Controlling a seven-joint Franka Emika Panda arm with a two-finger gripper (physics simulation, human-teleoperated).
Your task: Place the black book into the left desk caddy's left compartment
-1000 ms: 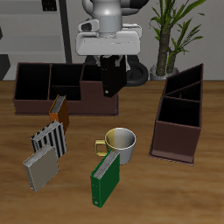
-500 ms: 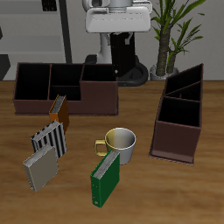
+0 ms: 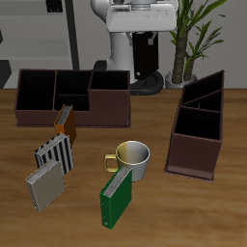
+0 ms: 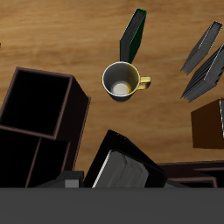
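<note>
My gripper (image 3: 144, 41) is shut on the black book (image 3: 146, 64) and holds it upright, high above the table's back edge. In the wrist view the book (image 4: 122, 171) shows as a dark slab right under the gripper; the fingertips are hidden. The left desk caddy (image 3: 198, 130) is a dark-brown, narrow, slanting box with open compartments. It stands nearer the table's front edge than the gripper and off to one side, well below the book. It also shows in the wrist view (image 4: 35, 109), with dark, empty-looking compartments.
A second, wide brown caddy (image 3: 72, 96) stands at the back, with a brown book (image 3: 66, 123) standing just in front of it. A mug (image 3: 132, 159), a green book (image 3: 116, 196), a striped book (image 3: 55, 154) and a grey book (image 3: 43, 185) stand mid-table. A potted plant (image 3: 188, 39) stands behind.
My gripper has risen with the black book from just above the wide caddy and moved sideways toward the slanting caddy's side. Nothing on the table has moved.
</note>
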